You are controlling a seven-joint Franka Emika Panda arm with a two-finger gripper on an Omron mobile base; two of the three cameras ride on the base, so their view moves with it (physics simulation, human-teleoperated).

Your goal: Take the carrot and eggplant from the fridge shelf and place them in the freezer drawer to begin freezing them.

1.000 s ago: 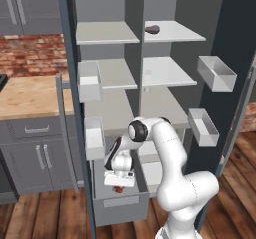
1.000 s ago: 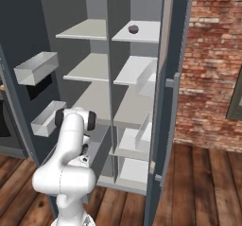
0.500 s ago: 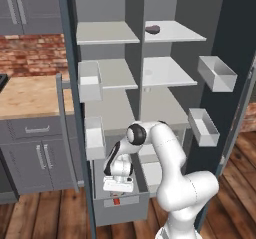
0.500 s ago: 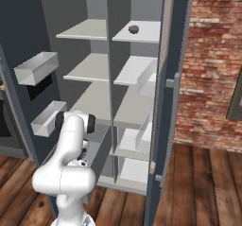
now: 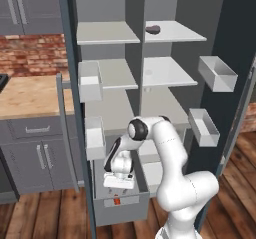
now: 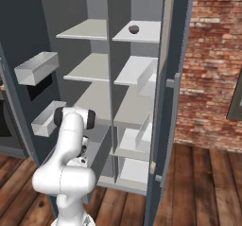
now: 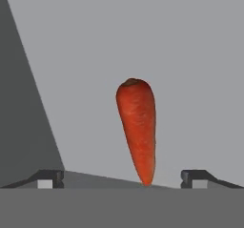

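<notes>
One short orange-red carrot [image 7: 137, 129] lies on the floor of the deep grey freezer drawer [image 5: 120, 210], free between the wide-open gripper [image 7: 123, 178]; the dark purple-brown eggplant [image 5: 153, 29] sits on the top white fridge shelf [image 5: 175, 31]

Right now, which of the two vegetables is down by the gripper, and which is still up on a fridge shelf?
The carrot, orange-red, lies in the freezer drawer between the open gripper tips. The dark eggplant sits on the top right shelf.
</notes>
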